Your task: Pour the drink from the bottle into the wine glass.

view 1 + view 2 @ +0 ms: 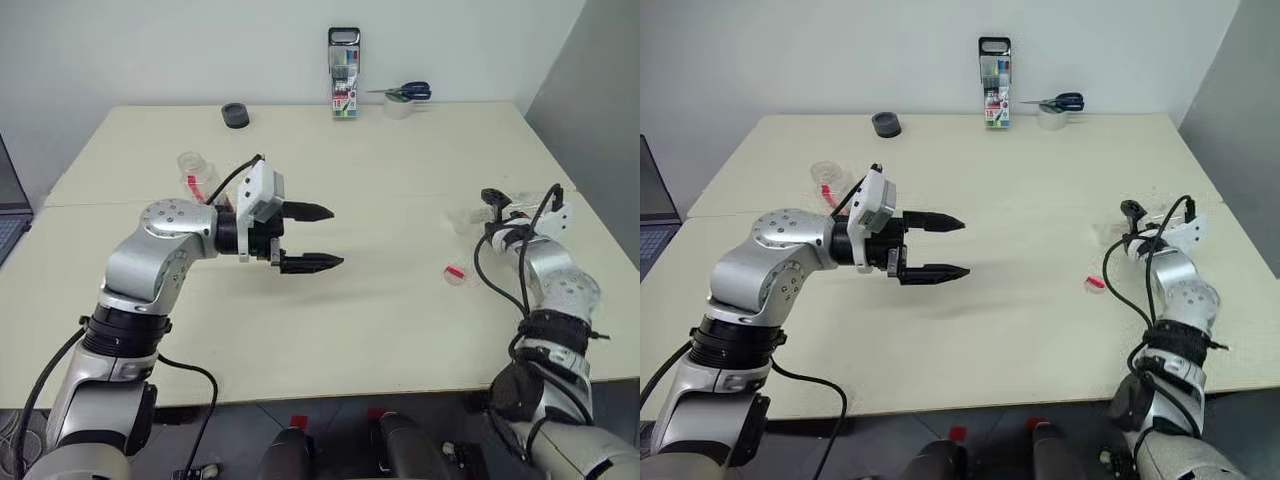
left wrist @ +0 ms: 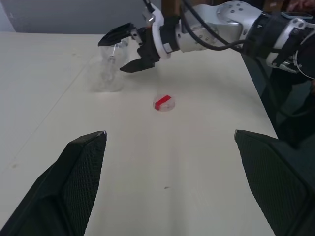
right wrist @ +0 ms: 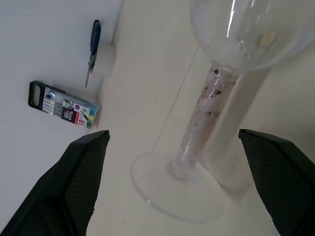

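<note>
Right gripper (image 2: 123, 51): fingers spread, empty, set around the wine glass (image 3: 211, 123) near the table's (image 1: 400, 180) right edge. You risk toppling the glass: its thin stem stands between 2 wide fingers, and a sideways nudge or an off-centre squeeze would tip it off its round foot.

Left gripper (image 1: 310, 238): fingers apart, holding nothing, hanging above mid-table and pointing toward the right arm. The bottle (image 1: 197, 176) stands behind that arm, well apart from the glass; swinging the elbow back could knock it over.

A clear cap with a red strip (image 1: 455, 272) lies on the table near the glass.

The glass is clear, with a rounded bowl. You cannot tell how much drink the bottle holds.
</note>
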`<state>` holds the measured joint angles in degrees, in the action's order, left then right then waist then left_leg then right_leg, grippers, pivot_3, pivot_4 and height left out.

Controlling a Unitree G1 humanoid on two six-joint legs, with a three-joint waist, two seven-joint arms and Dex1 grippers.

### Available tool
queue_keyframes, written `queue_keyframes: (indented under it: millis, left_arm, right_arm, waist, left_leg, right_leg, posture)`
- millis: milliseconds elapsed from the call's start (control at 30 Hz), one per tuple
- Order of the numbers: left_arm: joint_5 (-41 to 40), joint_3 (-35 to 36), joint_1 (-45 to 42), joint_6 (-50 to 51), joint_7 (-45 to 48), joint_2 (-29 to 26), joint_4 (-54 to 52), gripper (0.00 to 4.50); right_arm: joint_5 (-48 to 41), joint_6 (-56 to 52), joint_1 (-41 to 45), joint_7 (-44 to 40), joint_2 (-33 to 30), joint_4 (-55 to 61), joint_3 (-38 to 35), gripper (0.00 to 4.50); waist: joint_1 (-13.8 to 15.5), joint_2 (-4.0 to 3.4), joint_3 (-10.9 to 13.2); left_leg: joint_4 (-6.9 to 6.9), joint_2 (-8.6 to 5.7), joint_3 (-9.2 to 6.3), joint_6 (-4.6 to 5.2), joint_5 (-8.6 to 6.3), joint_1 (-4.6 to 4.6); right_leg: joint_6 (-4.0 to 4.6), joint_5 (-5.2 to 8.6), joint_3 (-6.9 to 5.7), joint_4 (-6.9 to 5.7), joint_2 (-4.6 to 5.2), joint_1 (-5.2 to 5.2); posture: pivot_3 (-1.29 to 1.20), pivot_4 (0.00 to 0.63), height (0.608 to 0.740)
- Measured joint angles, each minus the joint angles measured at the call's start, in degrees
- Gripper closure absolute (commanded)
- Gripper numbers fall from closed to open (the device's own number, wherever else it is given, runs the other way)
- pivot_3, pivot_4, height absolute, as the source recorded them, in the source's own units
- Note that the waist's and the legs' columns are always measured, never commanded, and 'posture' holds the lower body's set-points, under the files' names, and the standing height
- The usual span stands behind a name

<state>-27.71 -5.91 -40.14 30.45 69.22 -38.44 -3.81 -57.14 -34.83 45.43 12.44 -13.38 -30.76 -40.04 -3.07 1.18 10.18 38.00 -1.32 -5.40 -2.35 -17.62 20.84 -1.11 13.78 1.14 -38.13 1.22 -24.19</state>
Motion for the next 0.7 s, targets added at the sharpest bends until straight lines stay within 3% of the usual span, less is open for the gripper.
queue_keyframes:
  millis: [433, 533, 700]
  left_arm:
    - [1.1, -0.5, -1.0, -0.9, 0.6, 0.1, 1.4, 0.06]
    - [1.1, -0.5, -1.0, -0.9, 0.8, 0.1, 1.4, 0.00]
    - [1.1, -0.5, -0.9, -0.9, 0.8, 0.1, 1.3, 0.00]
  right_arm:
    - [8.9, 13.8, 12.0, -11.5, -4.1, -28.0, 0.6, 0.00]
    - [10.5, 16.6, 13.0, -12.4, -4.4, -31.2, 0.6, 0.62]
    - [12.0, 20.1, 13.2, -11.5, -4.5, -34.2, 0.5, 2.52]
  waist:
    - [-0.2, -0.02, 0.0]
    - [-0.2, -0.02, 0.0]
    - [-0.2, -0.02, 0.0]
  left_leg:
    - [0.01, 0.00, 0.07, -0.01, 0.00, 0.00]
    - [0.04, 0.00, 0.07, -0.01, 0.00, -0.01]
    - [0.05, -0.01, 0.05, -0.02, 0.01, -0.01]
  right_leg:
    - [0.00, 0.00, 0.07, 0.01, 0.01, 0.00]
    - [0.00, -0.01, 0.07, 0.00, 0.02, 0.03]
    - [0.00, -0.01, 0.06, 0.00, 0.04, 0.03]
  posture:
    - [0.00, 0.150, 0.740]
    - [0.00, 0.150, 0.740]
    - [0.00, 0.150, 0.740]
